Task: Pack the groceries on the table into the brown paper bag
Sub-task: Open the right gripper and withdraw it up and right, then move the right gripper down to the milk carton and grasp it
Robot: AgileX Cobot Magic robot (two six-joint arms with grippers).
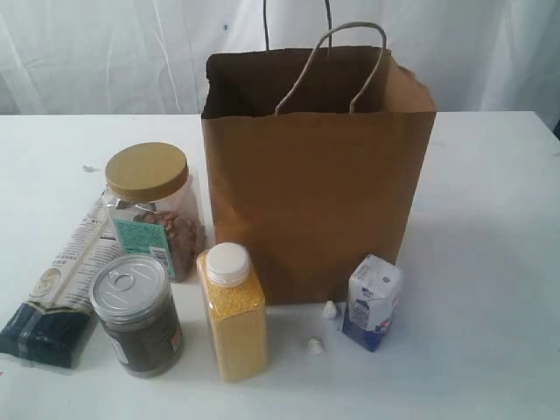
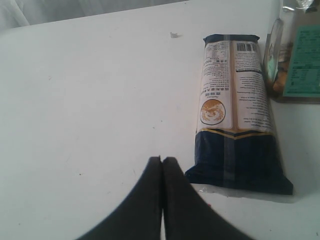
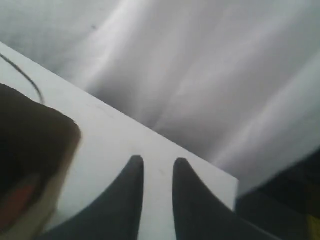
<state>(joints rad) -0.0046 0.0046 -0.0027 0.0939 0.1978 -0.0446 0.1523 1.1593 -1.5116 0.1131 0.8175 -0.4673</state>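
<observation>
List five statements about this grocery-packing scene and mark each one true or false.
1. The brown paper bag stands upright with its mouth open. True.
2. The long white-and-navy packet stands on end. False: it lies flat on the table.
3. The left gripper is shut, with nothing in it. True.
4. The small white-blue carton is inside the bag. False: it stands on the table, just in front of the bag.
5. The tan-lidded clear jar has its lid on. True.
</observation>
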